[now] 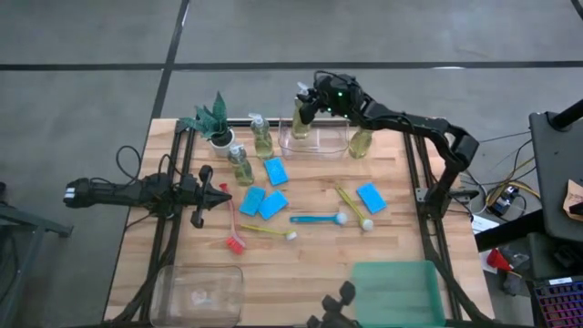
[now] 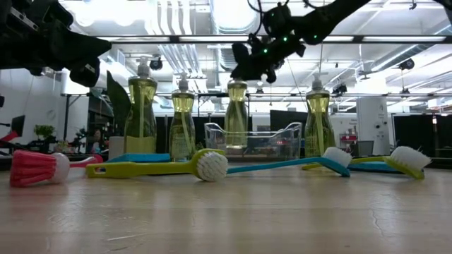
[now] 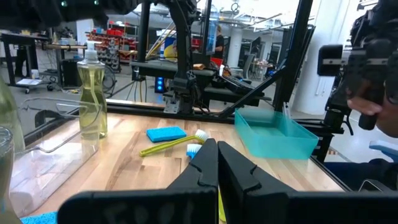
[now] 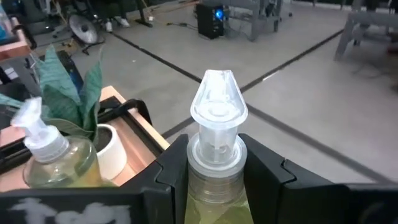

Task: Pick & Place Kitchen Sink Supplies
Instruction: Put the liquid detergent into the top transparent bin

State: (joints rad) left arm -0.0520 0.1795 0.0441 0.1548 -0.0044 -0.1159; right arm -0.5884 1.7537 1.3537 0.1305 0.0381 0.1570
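So the right gripper (image 4: 214, 171) was up at the far edge of the wooden plank table (image 1: 319, 264), its two blocky black fingers clamped around the ribbed clear neck of a soap bottle (image 1: 300, 117), right under the flared white pump. That bottle was see-through plastic with yellow-green liquid inside, curvy waisted shape, held just above the far left part of a clear plastic bin (image 1: 314, 141).

Three more matching bottles stood along the far side: one (image 1: 262, 137) near the leafy green plant in a white pot (image 1: 217, 126), one (image 1: 241, 166) a bit nearer, one (image 1: 361, 141) just right of the bin.

Flat blue sponges (image 1: 263, 202) and skinny plastic brushes (red (image 1: 233, 223), yellow (image 1: 267, 231), blue (image 1: 317, 219)) with round bristly heads lay mid-table.

The left gripper (image 3: 216, 163) hovered over the left side, pinched shut, holding nothing.
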